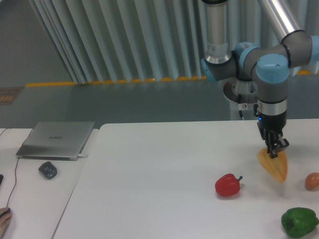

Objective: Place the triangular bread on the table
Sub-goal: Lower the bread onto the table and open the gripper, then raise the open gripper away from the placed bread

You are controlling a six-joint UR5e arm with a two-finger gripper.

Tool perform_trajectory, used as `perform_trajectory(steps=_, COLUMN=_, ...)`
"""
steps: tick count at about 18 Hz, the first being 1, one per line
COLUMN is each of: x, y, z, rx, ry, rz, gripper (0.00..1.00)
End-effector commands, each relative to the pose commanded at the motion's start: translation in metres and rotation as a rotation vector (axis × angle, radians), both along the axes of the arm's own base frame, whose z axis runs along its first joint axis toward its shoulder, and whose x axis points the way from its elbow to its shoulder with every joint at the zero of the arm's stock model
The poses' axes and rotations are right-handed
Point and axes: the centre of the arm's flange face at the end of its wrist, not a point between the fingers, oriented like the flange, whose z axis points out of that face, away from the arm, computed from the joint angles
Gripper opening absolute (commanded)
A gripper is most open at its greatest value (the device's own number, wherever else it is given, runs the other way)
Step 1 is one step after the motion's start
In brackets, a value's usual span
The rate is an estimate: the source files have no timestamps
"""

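Note:
The triangular bread (274, 167), a golden-orange wedge, hangs point-down just above the white table (164, 179) at the right side. My gripper (273, 151) points straight down and is shut on the bread's broad top edge. The bread is to the right of and slightly behind the red bell pepper (228, 185). Its lower tip is clear of the tabletop.
A small round orange-pink fruit (312, 181) lies at the right edge and a green bell pepper (299, 221) at the front right. On the adjoining desk at the left sit a grey laptop (56, 140) and a mouse (48, 170). The arm's base (247, 94) stands behind the table.

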Motion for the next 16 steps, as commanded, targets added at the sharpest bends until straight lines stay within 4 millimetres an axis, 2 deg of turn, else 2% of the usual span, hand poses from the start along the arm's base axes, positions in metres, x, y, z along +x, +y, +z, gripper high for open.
perform_trajectory(steps=1, x=0.002, y=0.001, z=0.000, rx=0.000, ry=0.000, rz=-0.005, gripper=0.97)
perform_trajectory(steps=2, x=0.004, y=0.003, z=0.001, rx=0.001, ry=0.002, rz=-0.014, gripper=1.00)
perform_trajectory(steps=5, x=0.003, y=0.004, z=0.004, rx=0.001, ry=0.009, rz=-0.022, gripper=1.00)
perform_trajectory(steps=8, x=-0.009, y=0.001, z=0.009, rx=0.000, ry=0.026, rz=-0.004, gripper=1.00)
perform_trajectory(steps=9, x=-0.024, y=0.004, z=0.017, rx=0.005, ry=0.037, rz=0.009, gripper=1.00)
perform_trajectory(steps=12, x=-0.049, y=-0.001, z=0.030, rx=-0.003, ry=0.034, rz=0.008, gripper=1.00)
perform_trajectory(steps=15, x=-0.078, y=0.001, z=0.049, rx=-0.021, ry=0.040, rz=-0.092, gripper=1.00)
perform_trajectory(steps=16, x=-0.095, y=0.002, z=0.052, rx=-0.031, ry=0.045, rz=-0.149, gripper=1.00)
